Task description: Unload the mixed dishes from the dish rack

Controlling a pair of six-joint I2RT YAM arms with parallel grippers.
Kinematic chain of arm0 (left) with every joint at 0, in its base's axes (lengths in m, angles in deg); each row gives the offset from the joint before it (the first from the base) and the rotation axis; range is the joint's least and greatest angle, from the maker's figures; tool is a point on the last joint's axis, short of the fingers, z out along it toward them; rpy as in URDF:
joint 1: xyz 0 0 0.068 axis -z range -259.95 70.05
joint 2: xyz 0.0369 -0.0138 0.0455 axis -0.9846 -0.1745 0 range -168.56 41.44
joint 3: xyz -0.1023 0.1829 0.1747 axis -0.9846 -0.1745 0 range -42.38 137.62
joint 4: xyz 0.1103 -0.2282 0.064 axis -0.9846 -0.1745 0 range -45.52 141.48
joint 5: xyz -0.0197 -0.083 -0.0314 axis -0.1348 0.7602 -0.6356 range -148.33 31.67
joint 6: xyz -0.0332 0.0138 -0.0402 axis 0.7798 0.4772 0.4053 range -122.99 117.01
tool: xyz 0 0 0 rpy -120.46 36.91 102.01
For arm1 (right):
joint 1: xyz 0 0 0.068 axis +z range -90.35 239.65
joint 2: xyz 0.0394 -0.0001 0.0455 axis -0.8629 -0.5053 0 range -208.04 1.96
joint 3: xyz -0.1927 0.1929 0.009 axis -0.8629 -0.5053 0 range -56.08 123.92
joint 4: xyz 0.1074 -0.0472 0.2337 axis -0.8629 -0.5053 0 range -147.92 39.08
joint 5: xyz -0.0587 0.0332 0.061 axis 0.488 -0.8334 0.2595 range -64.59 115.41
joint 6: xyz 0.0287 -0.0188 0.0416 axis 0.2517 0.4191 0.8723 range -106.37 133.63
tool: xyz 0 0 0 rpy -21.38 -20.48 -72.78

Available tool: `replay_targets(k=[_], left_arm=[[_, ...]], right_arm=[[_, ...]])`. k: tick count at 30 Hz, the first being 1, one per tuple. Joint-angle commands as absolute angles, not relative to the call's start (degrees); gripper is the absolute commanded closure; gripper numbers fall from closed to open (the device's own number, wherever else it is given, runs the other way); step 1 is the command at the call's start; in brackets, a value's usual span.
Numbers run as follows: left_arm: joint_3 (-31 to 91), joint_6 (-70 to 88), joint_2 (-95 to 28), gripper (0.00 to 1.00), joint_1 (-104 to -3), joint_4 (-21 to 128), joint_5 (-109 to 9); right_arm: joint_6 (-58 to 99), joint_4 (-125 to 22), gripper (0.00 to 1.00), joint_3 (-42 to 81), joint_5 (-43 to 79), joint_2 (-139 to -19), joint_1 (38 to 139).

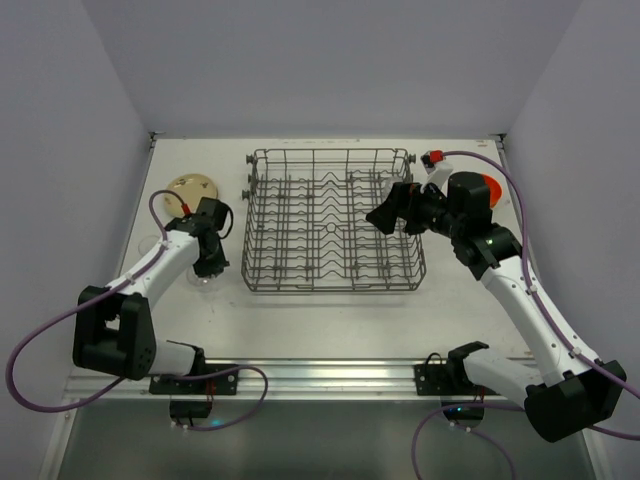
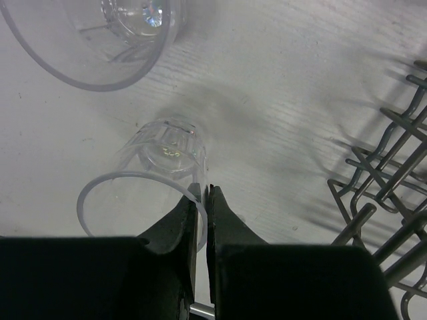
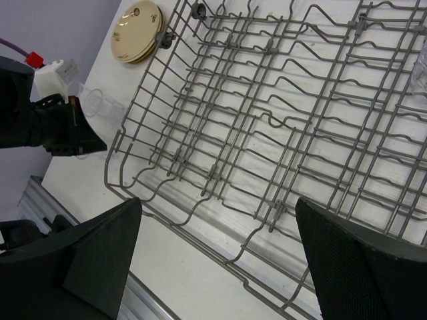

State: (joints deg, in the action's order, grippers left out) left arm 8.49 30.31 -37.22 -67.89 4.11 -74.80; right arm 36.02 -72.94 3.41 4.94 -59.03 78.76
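The grey wire dish rack stands mid-table, and I see a clear glass among its tines at the right side. My left gripper is shut on the rim of a small clear glass that stands on the table left of the rack. A second clear glass stands just beyond it. In the top view the left gripper is low by the rack's left side. My right gripper is wide open and empty above the rack; in the top view the right gripper hangs over the rack's right half.
Beige patterned plates lie stacked at the back left, also in the right wrist view. An orange bowl sits at the back right, partly behind the right arm. Something clear shows at the right wrist view's right edge.
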Motion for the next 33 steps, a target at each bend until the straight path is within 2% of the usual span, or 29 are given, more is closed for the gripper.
replay_targets(k=[1,2,7,11,14,18,20,23,26,29,32,33], left_arm=[[8.68,29.01,-37.22,0.93,-69.66,7.98,-74.5],[8.59,28.92,-37.23,0.92,-69.66,7.98,-74.24],[8.15,28.66,-36.0,0.72,-69.66,8.24,-73.54],[7.98,28.57,-34.77,0.62,-69.66,8.33,-73.01],[8.59,28.13,-33.71,0.52,-69.66,7.36,-72.39],[9.91,26.64,-28.54,0.29,-69.66,5.52,-69.77],[11.84,24.88,-22.83,0.17,-69.66,4.64,-63.65],[15.79,22.77,-13.43,0.03,-69.66,4.99,-59.92],[18.35,19.52,-4.9,0.0,-69.66,7.0,-59.56],[13.62,17.32,5.11,0.0,-69.66,14.54,-58.6],[5.45,16.61,14.7,0.0,-69.66,22.9,-55.44],[3.95,16.96,16.46,0.0,-69.66,24.31,-54.91]], right_arm=[[34.99,-70.96,0.01,3.16,4.93,-58.77,78.98],[34.99,-70.96,0.01,3.16,4.84,-58.86,78.98],[34.9,-71.14,0.01,3.34,5.36,-59.48,78.98],[34.81,-71.31,0.01,3.43,5.45,-59.74,78.98],[34.81,-71.23,0.01,3.34,6.07,-59.65,78.98],[34.72,-70.79,0.01,3.16,6.68,-60.53,78.98],[34.81,-70.7,0.01,3.16,6.77,-61.06,78.98],[35.69,-70.0,0.01,3.51,4.24,-62.2,78.9],[37.53,-66.58,0.01,2.81,0.46,-62.29,78.9],[37.71,-66.65,0.01,4.55,1.49,-63.51,78.89],[36.92,-72.16,0.01,10.6,8.16,-68.43,78.98],[36.57,-73.85,0.01,12.55,13.66,-70.1,78.98]])
